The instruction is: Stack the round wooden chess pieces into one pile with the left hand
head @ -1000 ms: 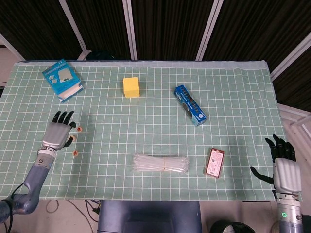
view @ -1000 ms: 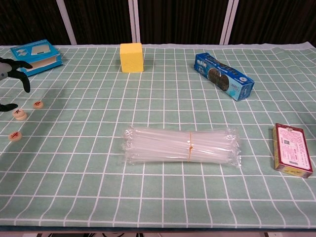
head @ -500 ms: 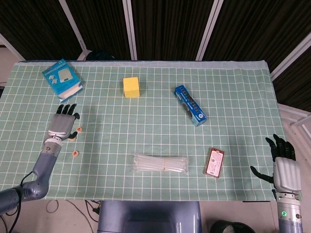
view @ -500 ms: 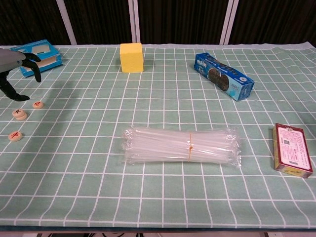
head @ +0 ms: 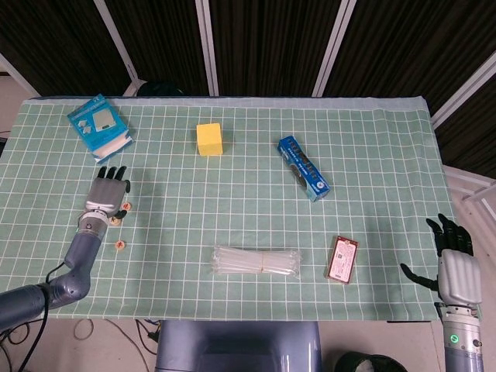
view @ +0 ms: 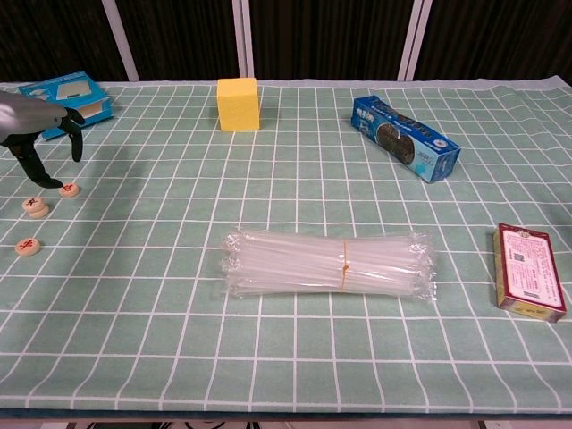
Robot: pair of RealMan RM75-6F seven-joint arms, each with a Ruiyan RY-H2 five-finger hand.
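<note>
From the head view, my left robot hand (head: 106, 194) has moved up the desk (head: 232, 186) over the last second and now hangs over the far piece (head: 126, 206), fingers spread, holding nothing. A second piece (head: 115, 221) peeps out just below the wrist, and a third (head: 120, 246) lies nearer me, apart from both. My right robot hand (head: 453, 267) waits off the near right corner, fingers apart and empty. Two pieces seem stacked already; I judge the shift lines me up to take the far piece first.

From the chest view, the left robot hand (view: 40, 125) has come in from the left edge, and one dark fingertip (view: 54, 181) points down just beside the far piece (view: 69, 189); I cannot tell if it touches. The middle piece (view: 36, 206) looks thicker, perhaps two already stacked, and the near one (view: 28, 245) sits alone. All three lie well in from the desk's left edge, so there is room outward. The blue box (view: 67, 96) sits beyond; open cloth lies to the right.
</note>
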